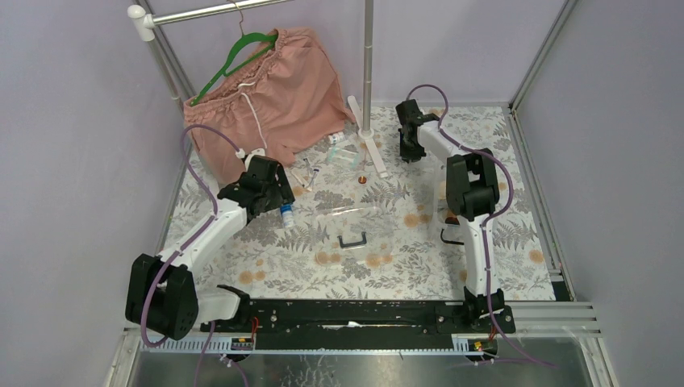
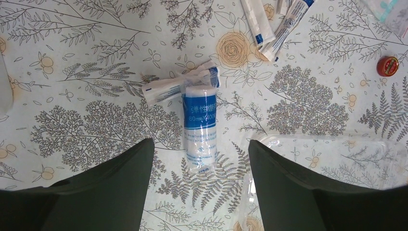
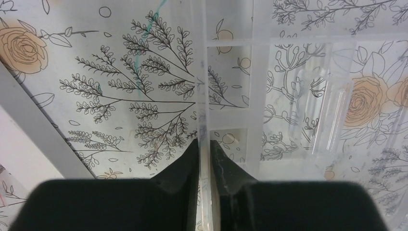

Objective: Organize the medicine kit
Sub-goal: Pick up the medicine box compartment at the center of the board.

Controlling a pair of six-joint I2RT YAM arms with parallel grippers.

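A bandage roll in a blue-and-white wrapper (image 2: 200, 122) lies on the floral table, a flat packet (image 2: 168, 89) against its far end. My left gripper (image 2: 200, 144) is open right above the roll's near end, and it also shows in the top view (image 1: 282, 205). The clear lid with a black handle (image 1: 352, 239) lies mid-table, and its edge is by my right finger (image 2: 337, 154). My right gripper (image 3: 205, 144) is shut on a wall of the clear divided box (image 3: 269, 86) at the back right (image 1: 410, 149). Sachets (image 2: 257, 24), a tube (image 2: 291, 19) and a small red tin (image 2: 388, 66) lie beyond.
Pink shorts (image 1: 270, 97) hang on a green hanger from a rack at the back left. The rack's pole (image 1: 368, 64) and white foot (image 1: 373, 149) stand between the arms. Loose sachets (image 1: 343, 153) lie by the foot. Frame rails border the table.
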